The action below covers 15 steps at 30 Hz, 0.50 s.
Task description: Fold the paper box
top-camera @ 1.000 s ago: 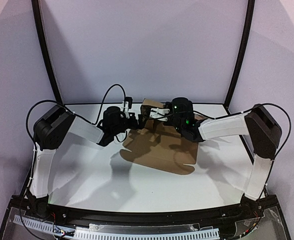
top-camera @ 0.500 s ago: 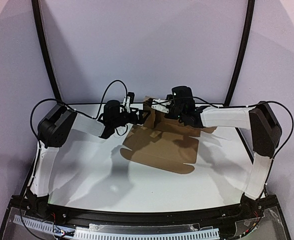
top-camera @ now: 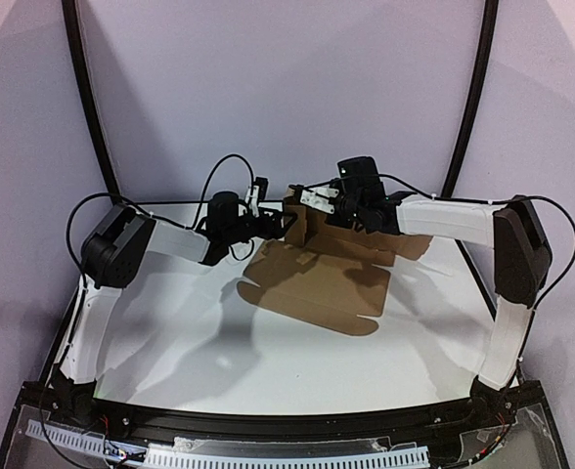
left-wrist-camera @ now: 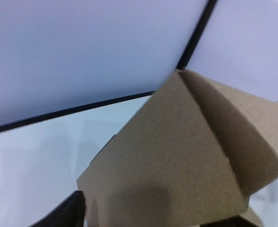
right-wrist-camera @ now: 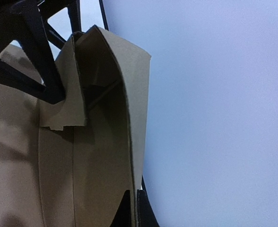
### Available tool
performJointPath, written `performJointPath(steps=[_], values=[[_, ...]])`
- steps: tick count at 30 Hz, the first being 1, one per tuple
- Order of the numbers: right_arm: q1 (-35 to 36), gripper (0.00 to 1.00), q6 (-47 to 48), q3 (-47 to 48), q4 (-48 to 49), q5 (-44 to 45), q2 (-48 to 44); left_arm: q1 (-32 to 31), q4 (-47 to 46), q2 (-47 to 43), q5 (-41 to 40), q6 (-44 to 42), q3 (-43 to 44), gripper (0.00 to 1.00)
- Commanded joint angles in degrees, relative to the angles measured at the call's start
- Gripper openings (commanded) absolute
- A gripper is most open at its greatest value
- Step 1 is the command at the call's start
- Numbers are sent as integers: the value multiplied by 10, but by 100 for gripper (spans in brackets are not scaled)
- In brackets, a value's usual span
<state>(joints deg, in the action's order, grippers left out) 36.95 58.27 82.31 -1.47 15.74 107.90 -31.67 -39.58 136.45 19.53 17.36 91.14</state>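
**Right jaws clamped on the raised flap, left jaws astride the folded corner**

Your right gripper (top-camera: 312, 199) is clenched tight. Its wrist view shows an upright cardboard wall running edge-on down to the dark finger at the bottom of the frame, so it is pinching the paper box (top-camera: 317, 288) by that wall.

Your left gripper (top-camera: 271, 224) is harder to read. In its wrist view only a dark finger (left-wrist-camera: 65, 213) shows at the lower left and a sliver of another at the lower right. They sit wide apart with a folded brown corner filling the whole space between them. You cannot tell from here whether they press the cardboard or merely straddle it.

From above, the two grippers face each other across the raised part of the box, the left one just beside it and the right one on it. That raised part stands at the far end of the sheet, creased upward with a smaller flap bent inward. The rest of the box lies flat and tilted a little, with its notched edge pointing toward you.

The box sits on the white table (top-camera: 199, 342), in the far middle. Both arms reach inward from the near corners to meet over it.
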Motion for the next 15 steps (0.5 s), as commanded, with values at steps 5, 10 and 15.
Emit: performJointPath(steps=[5,10,15], values=[[15,0,-22,1,-174,-135,31,14,-66,7,-99,9,47,63],[15,0,-22,25,-215,-147,38,13,-88,5,-114,2,50,48],[15,0,-27,70,-281,-156,45,5,-90,-12,-120,-13,44,29]])
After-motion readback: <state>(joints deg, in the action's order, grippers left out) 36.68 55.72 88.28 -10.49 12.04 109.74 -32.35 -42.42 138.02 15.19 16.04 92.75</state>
